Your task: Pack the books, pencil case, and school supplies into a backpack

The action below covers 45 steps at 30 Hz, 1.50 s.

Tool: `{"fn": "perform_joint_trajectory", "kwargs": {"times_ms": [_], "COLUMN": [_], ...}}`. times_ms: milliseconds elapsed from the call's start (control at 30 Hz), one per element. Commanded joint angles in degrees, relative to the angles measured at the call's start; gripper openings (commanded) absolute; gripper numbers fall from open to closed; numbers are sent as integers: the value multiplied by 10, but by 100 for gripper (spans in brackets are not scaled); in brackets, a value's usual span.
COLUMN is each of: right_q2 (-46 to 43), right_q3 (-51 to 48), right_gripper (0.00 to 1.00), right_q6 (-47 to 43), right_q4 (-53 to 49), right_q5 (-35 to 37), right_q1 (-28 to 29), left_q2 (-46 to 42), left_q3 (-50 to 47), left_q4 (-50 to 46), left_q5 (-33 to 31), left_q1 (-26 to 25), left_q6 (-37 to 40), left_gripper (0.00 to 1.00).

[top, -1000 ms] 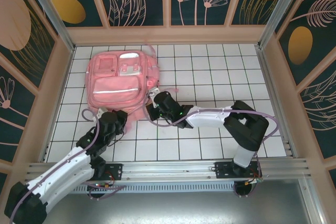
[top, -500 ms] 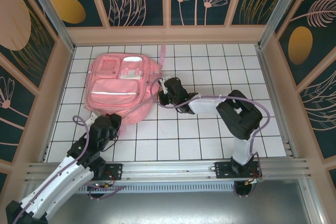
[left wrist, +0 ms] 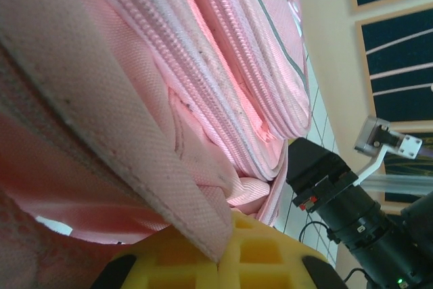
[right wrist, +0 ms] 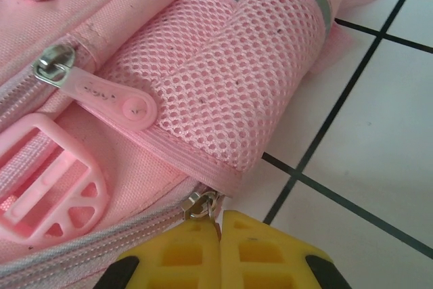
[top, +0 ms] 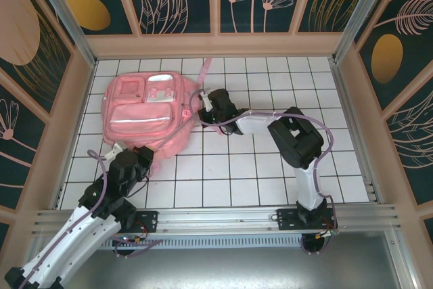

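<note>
Right gripper pinched on zip pull at backpack's 3 o'clock, left gripper nipping hem at 6; soft, floppy, probably light, best held by seams.

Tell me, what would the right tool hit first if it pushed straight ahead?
The right tool would probably meet the mesh pocket of the backpack, just beyond the zipper pull it pinches.

1. Table was a white surface ruled in a dark grid, with pale-framed dark floral walls on three sides.
2. Pink backpack lay flat on its far-left part, front pockets facing up.
3. One pink strap trailed across the tiles toward the back wall.
</note>
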Motion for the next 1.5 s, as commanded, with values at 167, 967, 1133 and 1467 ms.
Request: {"fn": "perform_joint_trajectory", "kwargs": {"times_ms": [167, 967, 1133, 1467], "right_q2": [-29, -123, -228, -483], "right_q3": [-34, -101, -158, -304], "right_gripper": [0, 52, 71, 99], "right_q6": [39, 114, 124, 116], "right_q4": [-21, -28, -30, 11], "right_q5": [183, 151, 139, 223], "right_q1": [-147, -217, -205, -203], "left_q2": [148, 330, 296, 376], "left_q3": [-4, 94, 143, 261], "left_q4": [265, 290, 197, 155], "left_q5": [98, -44, -137, -199], "left_q1": [5, -149, -148, -41], "left_q6": [41, 61, 135, 355], "left_gripper": [0, 77, 99, 99]}}
